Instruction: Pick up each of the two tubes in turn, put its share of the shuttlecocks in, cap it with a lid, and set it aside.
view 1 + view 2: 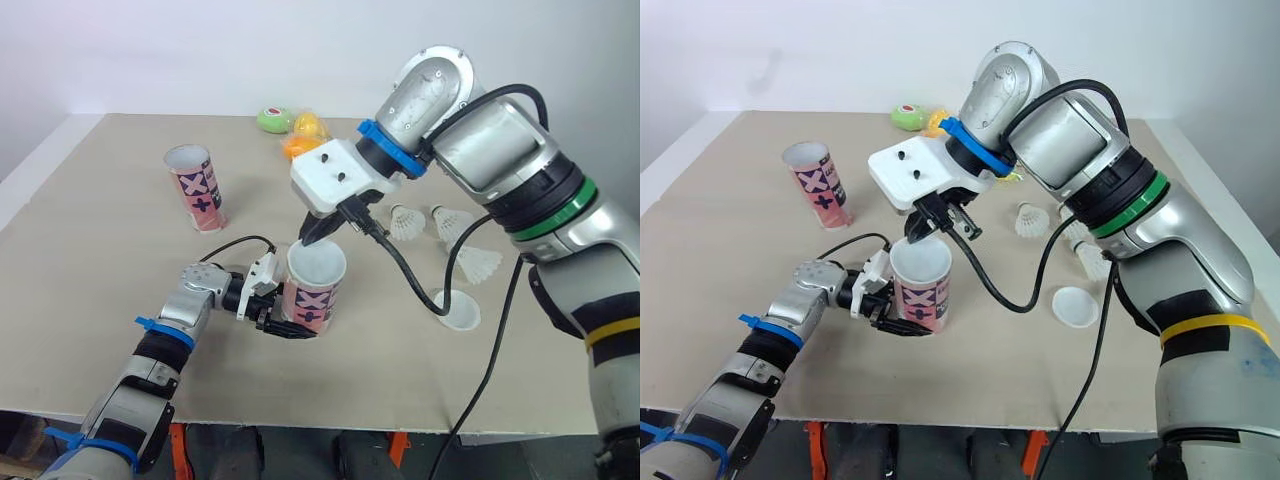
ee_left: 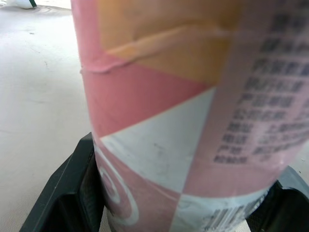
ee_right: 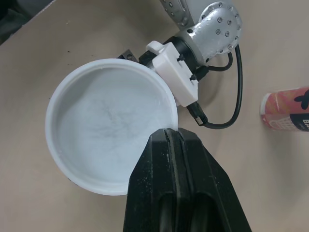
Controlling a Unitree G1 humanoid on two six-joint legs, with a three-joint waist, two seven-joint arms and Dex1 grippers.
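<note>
A pink and white tube (image 1: 312,297) stands upright near the table's front, and my left gripper (image 1: 278,312) is shut on its lower part. Its black fingers (image 2: 67,193) press both sides of the tube (image 2: 174,121) in the left wrist view. A white lid (image 3: 108,123) sits on the tube's mouth. From above, my right gripper (image 3: 170,131) is shut on that lid's rim. A second open tube (image 1: 196,187) stands at the back left. Three white shuttlecocks (image 1: 452,222) lie to the right, and a spare white lid (image 1: 460,311) lies nearer the front.
A green object (image 1: 272,118) and orange and yellow ones (image 1: 305,135) sit at the table's far edge. My right arm's black cable (image 1: 405,270) hangs down close to the held tube and the spare lid. Bare tabletop (image 1: 90,240) lies to the left.
</note>
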